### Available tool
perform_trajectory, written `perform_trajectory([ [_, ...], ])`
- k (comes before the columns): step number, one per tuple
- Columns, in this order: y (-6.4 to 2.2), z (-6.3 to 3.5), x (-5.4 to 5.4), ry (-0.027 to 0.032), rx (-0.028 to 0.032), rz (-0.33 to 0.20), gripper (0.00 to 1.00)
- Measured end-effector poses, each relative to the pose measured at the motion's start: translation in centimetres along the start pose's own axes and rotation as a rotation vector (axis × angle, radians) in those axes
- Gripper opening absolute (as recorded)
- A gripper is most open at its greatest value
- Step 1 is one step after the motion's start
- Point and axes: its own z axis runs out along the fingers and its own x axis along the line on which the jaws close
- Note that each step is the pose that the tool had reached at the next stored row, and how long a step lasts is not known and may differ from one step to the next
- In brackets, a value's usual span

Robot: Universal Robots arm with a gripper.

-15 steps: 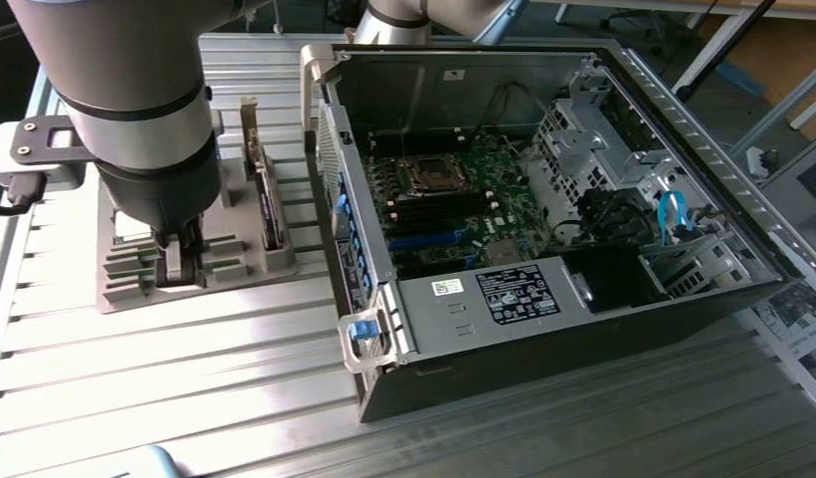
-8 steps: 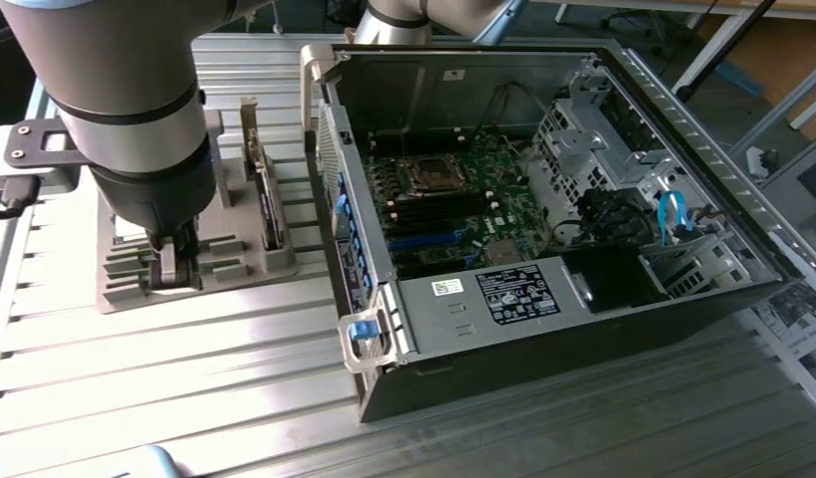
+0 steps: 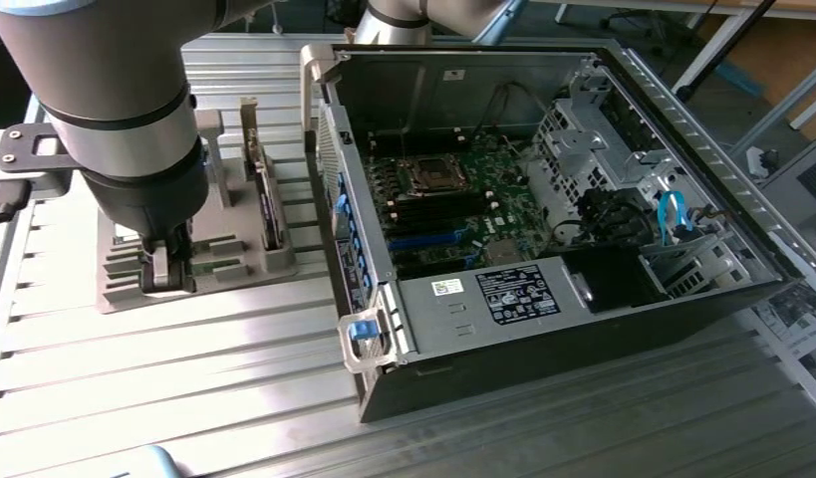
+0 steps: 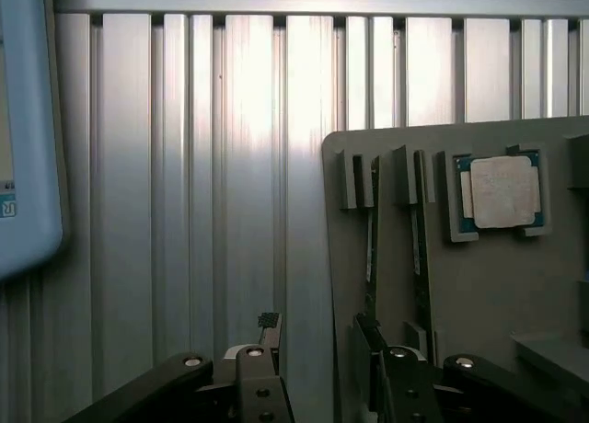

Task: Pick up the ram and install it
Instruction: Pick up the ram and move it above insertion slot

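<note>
Two ram sticks stand on edge in the slots of a grey holder [image 4: 479, 294]: one ram [image 4: 371, 244] and a second [image 4: 419, 248] beside it. My gripper [image 4: 327, 372] is open and low over the holder's edge. One finger [image 4: 258, 368] hangs over the bare table, the other finger [image 4: 400, 382] over the holder, and the nearer ram's end lies under that finger, untouched. In the exterior view the gripper [image 3: 165, 274] stands over the holder [image 3: 235, 264] at the exterior view's left, hiding the slots beneath it.
A square silver processor chip [image 4: 502, 191] sits in a pocket of the holder. An expansion card [image 3: 261, 184] stands upright in the holder. The open computer case [image 3: 554, 199] with its motherboard [image 3: 447, 209] lies on the exterior view's right. A pale blue-rimmed object [image 4: 28, 129] is nearby on the ribbed metal table [image 3: 155, 378].
</note>
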Motion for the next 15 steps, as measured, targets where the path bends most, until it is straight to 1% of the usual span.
perform_trajectory([
  [15,0.98,0.55,-0.13,0.0,0.0001,0.0,0.44],
])
